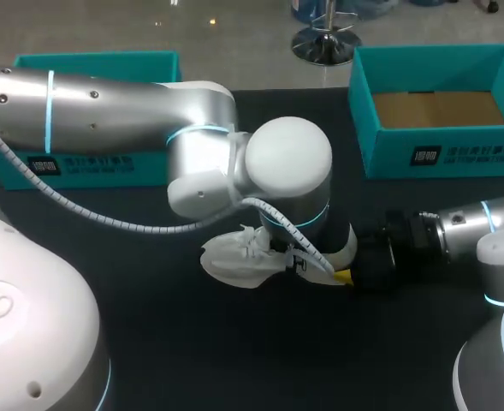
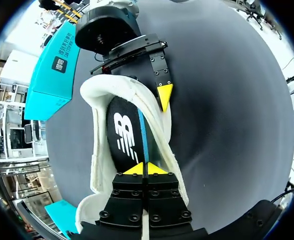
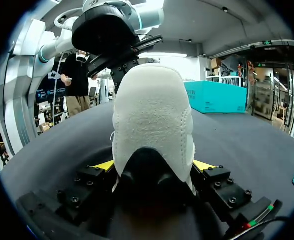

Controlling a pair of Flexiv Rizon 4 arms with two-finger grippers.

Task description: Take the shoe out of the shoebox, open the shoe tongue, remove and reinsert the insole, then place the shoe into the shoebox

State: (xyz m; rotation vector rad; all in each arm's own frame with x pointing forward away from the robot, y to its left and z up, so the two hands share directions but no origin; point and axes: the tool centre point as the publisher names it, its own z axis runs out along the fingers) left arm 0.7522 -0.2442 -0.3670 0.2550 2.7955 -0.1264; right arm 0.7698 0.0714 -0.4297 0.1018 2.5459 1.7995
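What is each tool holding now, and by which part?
The right tool holds the white shoe by its heel. The left tool is shut over the insole; whether it pinches it cannot be told.

My left arm (image 1: 106, 111) is hanging over the dark surface (image 1: 234, 360), its wrist right above the white shoe (image 1: 234, 261). My right arm (image 1: 457, 227) is lying low, jaws pointing at the shoe, with the open teal shoebox (image 1: 431, 154) standing behind it.

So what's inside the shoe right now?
A dark insole, beneath my shut left fingers. The toe end of the shoe sticks out past them.
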